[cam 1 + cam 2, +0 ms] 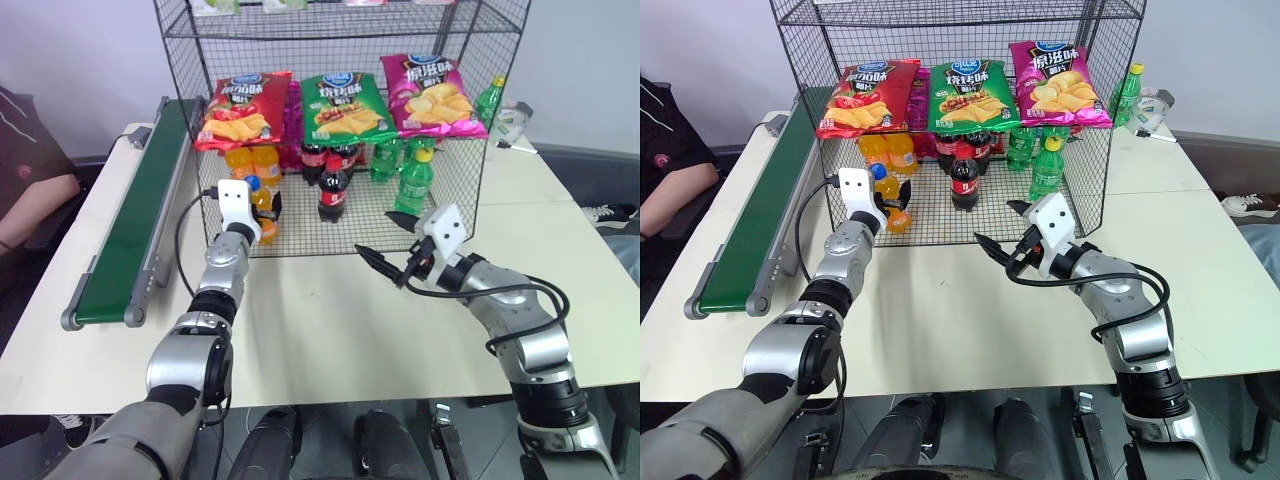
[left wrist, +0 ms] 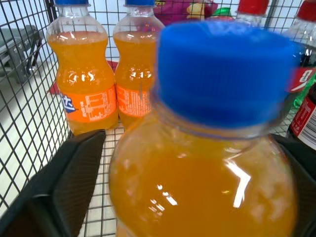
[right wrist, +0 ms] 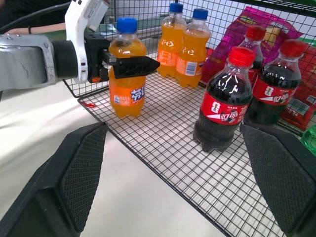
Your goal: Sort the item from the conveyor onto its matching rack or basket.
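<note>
Standing upright on the near left of the rack [image 3: 207, 182] floor, the orange bottle [image 3: 127, 94] sits between the released left claw [image 3: 129, 65]; right claw [image 1: 382, 242] gapes empty.

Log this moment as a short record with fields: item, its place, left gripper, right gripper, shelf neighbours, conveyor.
item: orange soda bottle, blue cap, upright
place: front left of the wire rack bottom shelf
left gripper: fingers either side of the bottle's shoulder, jaws parted
right gripper: open, holding nothing, over the table before the rack
neighbours: two orange bottles behind, cola bottles beside
conveyor: nothing on the belt
</note>
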Robot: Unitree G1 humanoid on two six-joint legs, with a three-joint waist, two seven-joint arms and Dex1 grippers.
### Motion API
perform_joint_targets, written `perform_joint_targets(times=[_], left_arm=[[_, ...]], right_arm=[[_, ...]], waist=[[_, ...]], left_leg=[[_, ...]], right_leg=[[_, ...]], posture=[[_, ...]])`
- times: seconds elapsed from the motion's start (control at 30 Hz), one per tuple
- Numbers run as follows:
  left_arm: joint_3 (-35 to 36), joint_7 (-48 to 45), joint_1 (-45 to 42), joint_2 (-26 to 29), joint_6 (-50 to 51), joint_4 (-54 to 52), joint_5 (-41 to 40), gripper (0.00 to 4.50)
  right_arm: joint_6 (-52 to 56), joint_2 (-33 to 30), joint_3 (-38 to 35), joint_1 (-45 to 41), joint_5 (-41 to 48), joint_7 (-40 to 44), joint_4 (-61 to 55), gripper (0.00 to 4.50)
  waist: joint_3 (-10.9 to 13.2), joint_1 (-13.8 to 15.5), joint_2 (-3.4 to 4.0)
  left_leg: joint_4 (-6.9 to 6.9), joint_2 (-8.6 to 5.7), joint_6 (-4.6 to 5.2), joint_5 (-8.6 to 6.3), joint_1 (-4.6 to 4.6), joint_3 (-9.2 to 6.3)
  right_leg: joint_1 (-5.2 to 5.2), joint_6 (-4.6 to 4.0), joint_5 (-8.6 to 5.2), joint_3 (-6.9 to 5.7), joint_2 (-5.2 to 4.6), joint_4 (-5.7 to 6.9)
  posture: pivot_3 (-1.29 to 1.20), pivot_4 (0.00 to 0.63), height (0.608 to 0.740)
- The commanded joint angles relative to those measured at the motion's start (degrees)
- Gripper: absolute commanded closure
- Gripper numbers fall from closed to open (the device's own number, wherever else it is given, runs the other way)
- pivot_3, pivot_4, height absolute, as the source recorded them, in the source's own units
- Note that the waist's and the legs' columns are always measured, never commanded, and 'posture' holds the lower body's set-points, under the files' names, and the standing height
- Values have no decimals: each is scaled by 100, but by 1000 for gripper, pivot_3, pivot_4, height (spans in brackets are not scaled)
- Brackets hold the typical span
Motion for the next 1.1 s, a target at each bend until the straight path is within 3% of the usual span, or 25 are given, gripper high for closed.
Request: perform_joint_targets(times=[0.03,0.23,0.5,0.77,0.9,1.1], left_arm=[[11,-56,109,75,-129,-583,-26,29],[141,-243,627,161,24,-1721,-300,29],[83,-521,1566,408,1197,-3965,-688,29],[225,-1843,2787,1940,3844,-6200,-1727,29],[301,-2238,3380,2516,4273,-6666,-1870,29],[453,-2343,3795,2671,4452,-6949,-1908,29]], right_arm=[[-86,-28,-40,-55,13,-30,-234,0],[-82,-37,-41,-21,30,-34,-265,0],[-89,-73,-55,-67,38,-6,-245,0],[-6,-315,-163,-58,93,145,-204,0],[41,-542,-213,6,148,339,-100,0],[-29,-660,-275,12,123,410,46,0]], waist=[[0,-2,0],[0,-4,0],[-1,-6,1],[-4,-20,8],[-4,6,9],[-4,20,8]], left_leg=[[0,0,0,0,0,0],[-1,1,0,0,0,0],[1,1,0,0,0,0],[-2,6,-1,0,2,0],[-2,3,0,-1,4,0],[-1,5,0,-2,4,-3]], right_leg=[[0,0,0,1,0,0],[-2,0,0,2,0,2],[-1,-1,0,5,-1,3],[-7,-4,-2,9,2,11],[-2,-5,-2,10,-7,8],[0,-6,-3,14,-12,6]], posture=[[0,150,740],[0,150,740],[0,150,740],[0,150,740],[0,150,740],[0,150,740]])
